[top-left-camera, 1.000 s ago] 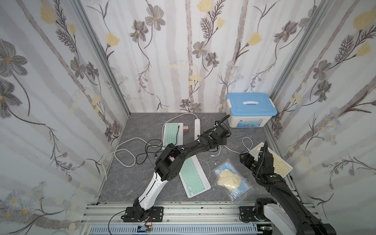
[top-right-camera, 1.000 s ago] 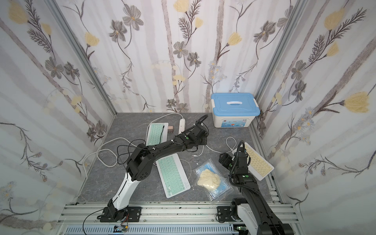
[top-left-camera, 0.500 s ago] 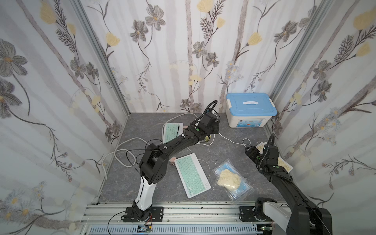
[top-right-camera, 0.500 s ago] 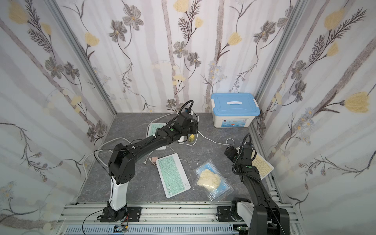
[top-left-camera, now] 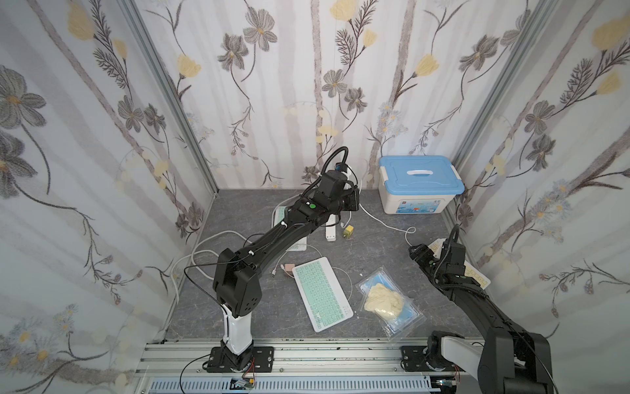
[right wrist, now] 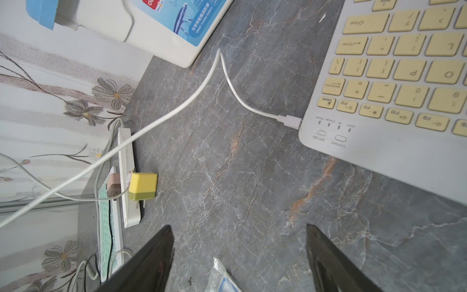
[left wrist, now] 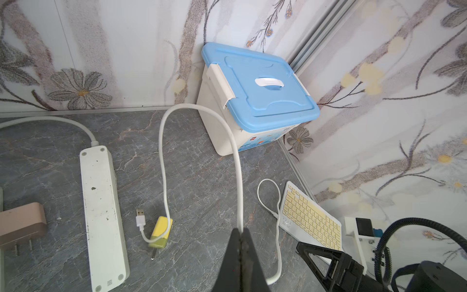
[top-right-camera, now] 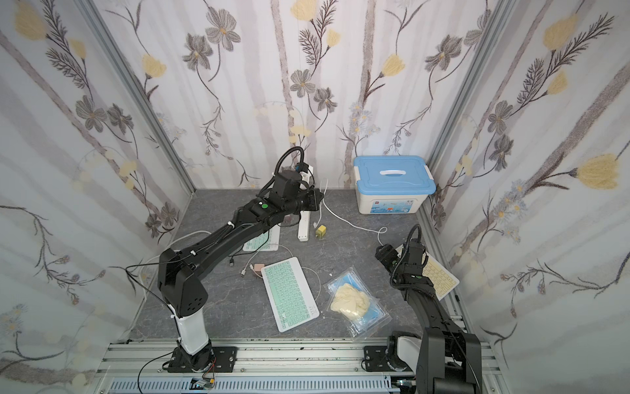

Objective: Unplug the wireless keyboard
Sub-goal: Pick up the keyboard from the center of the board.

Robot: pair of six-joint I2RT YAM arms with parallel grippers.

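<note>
My L gripper (left wrist: 241, 231) pinches the cable (left wrist: 237, 161) above the table (left wrist: 202, 177), R gripper (right wrist: 238, 227) hangs spread near the yellow kbd (right wrist: 404, 63) at its L edge, plug (right wrist: 289, 120) still in the port; I'd brace kbd w/ R, then 1 straight pull along plug axis, no yank.

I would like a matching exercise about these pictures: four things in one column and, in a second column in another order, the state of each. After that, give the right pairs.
Column one
1. left gripper
2. right gripper
3. yellow charger
4. yellow keyboard

Column two
A. lies beside the power strip, not plugged into it
B. shut on the white cable
C. has the cable's plug in its edge
D. open, holding nothing

Pairs: 1-B; 2-D; 3-A; 4-C
</note>
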